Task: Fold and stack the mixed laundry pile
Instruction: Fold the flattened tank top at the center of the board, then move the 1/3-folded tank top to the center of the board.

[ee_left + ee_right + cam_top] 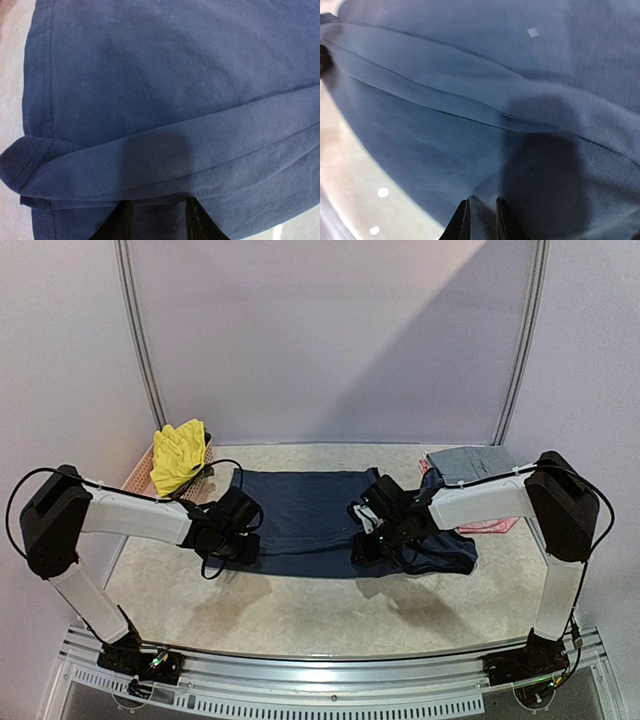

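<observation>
The navy top (300, 515) lies spread on the desk (300, 610), its long axis running left to right. The left tool (159, 220) sits over its left near hem, but I cannot tell whether it is gripping. The right tool (481, 220) pinches the near hem at the right end.

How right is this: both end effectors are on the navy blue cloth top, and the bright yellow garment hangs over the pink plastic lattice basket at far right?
Wrong side: the top external view shows the bright yellow garment over the pink plastic lattice basket at far left. The left end effector and right end effector are indeed on the navy blue cloth top.
</observation>
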Controlling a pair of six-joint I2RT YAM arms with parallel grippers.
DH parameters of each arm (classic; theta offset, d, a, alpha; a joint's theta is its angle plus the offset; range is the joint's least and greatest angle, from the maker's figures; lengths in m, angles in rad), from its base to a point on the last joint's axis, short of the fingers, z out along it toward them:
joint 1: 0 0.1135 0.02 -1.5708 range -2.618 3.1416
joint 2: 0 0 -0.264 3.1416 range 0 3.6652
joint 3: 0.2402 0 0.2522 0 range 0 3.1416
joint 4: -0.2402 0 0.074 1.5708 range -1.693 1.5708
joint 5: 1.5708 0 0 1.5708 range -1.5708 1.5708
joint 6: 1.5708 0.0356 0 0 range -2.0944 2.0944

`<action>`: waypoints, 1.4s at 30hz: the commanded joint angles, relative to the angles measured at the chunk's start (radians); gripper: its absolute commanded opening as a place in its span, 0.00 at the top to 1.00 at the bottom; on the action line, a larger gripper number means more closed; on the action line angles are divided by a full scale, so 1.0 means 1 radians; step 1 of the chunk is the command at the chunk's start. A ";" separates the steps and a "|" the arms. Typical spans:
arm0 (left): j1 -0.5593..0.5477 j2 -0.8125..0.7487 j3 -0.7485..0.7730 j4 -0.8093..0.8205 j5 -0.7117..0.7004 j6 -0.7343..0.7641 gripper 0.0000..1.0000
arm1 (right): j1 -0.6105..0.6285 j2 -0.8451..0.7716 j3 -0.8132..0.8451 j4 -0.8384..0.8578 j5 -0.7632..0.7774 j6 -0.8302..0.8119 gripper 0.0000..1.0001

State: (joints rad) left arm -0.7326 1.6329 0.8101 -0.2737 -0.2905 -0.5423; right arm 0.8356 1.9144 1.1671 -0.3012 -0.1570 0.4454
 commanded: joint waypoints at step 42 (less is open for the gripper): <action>0.099 -0.394 -0.286 -0.005 -0.052 -0.137 0.31 | -0.084 -0.226 -0.149 -0.069 0.128 0.019 0.63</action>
State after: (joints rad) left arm -0.6254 1.2919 0.6025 -0.3313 -0.4034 -0.6319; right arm 0.7753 1.7515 1.0855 -0.3225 -0.0872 0.4534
